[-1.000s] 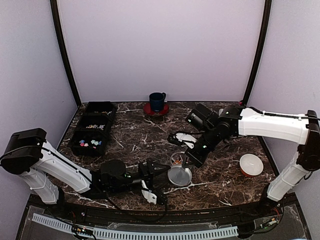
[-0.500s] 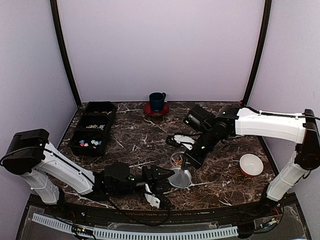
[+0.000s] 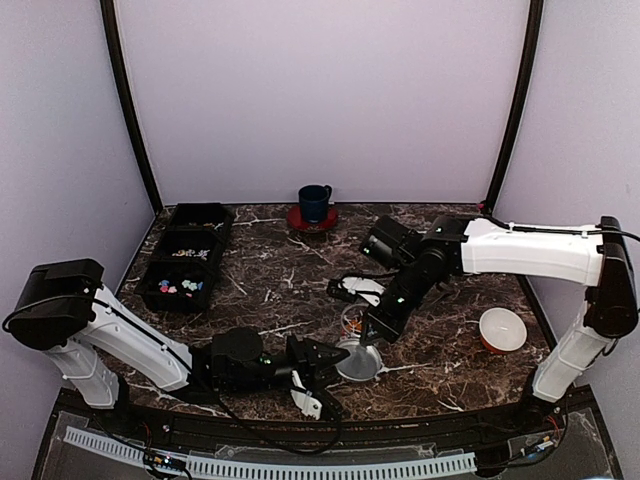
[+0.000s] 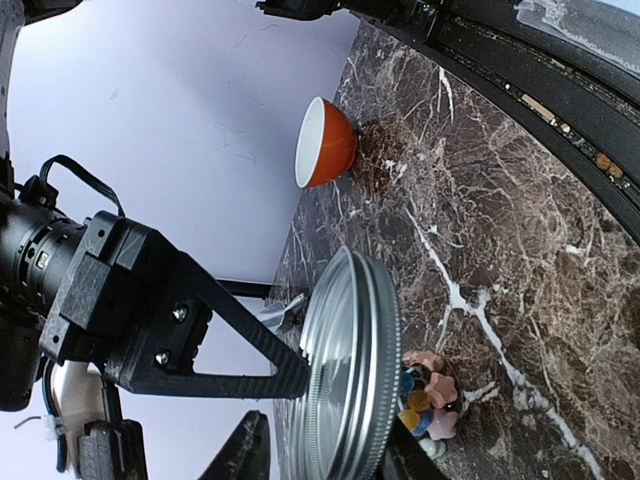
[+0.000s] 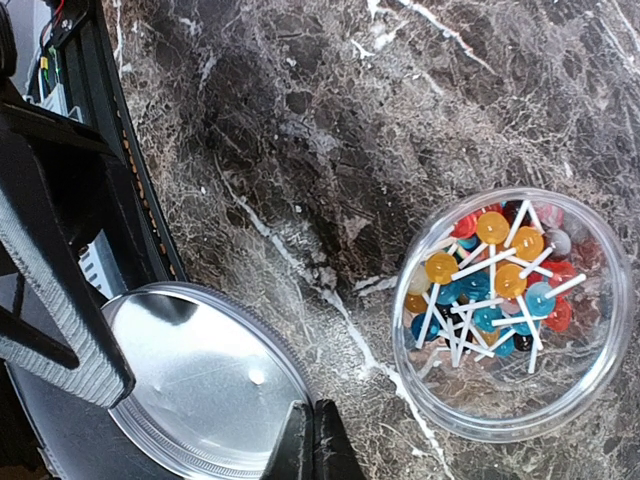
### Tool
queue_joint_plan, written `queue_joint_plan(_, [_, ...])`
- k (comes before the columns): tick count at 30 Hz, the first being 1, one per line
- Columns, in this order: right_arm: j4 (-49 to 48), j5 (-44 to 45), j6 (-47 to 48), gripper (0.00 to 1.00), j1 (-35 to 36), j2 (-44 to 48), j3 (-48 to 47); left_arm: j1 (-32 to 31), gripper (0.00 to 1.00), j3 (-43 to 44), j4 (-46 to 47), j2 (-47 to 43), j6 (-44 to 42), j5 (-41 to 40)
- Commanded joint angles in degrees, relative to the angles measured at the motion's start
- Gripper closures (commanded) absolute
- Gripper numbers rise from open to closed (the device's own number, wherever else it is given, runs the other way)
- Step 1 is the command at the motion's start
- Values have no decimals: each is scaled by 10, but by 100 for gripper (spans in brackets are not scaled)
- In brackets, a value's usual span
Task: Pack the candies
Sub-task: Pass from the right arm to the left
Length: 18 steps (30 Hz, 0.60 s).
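A clear round jar (image 3: 354,319) (image 5: 600,380) stands open mid-table, holding candies (image 5: 500,280): small round coloured pieces on thin white sticks. Its silver lid (image 3: 357,361) (image 5: 200,380) (image 4: 345,370) is held up just in front of it. My right gripper (image 3: 368,338) (image 5: 315,440) is shut on the lid's rim, holding it. From the left, my left gripper (image 3: 335,365) (image 4: 330,465) straddles the lid's edge, open, with a gap still showing at one finger. In the left wrist view, pink, blue and yellow candies (image 4: 430,395) show past the lid. More candies (image 3: 185,285) lie in the black trays.
A row of black trays (image 3: 190,255) runs along the left side. A blue mug on a red saucer (image 3: 315,203) stands at the back centre. An orange bowl with a white inside (image 3: 502,330) (image 4: 325,142) sits at the right.
My left gripper has slid right until its jaws reach around the lid, and they have narrowed. My right arm has shifted a little left, its shut tips staying at the lid's rim.
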<state>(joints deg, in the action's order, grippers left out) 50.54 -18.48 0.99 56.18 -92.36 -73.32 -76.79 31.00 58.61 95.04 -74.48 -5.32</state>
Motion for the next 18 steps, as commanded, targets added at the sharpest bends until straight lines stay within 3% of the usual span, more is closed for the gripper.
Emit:
queue_joint_plan(1, [6,-4,7,100,11,-9,-18,-5,67,11,15,0,6,-5])
queue_joint_plan(18, [12,13,10,100,15,-7,-26,-9,93,5,15,-5,17,-2])
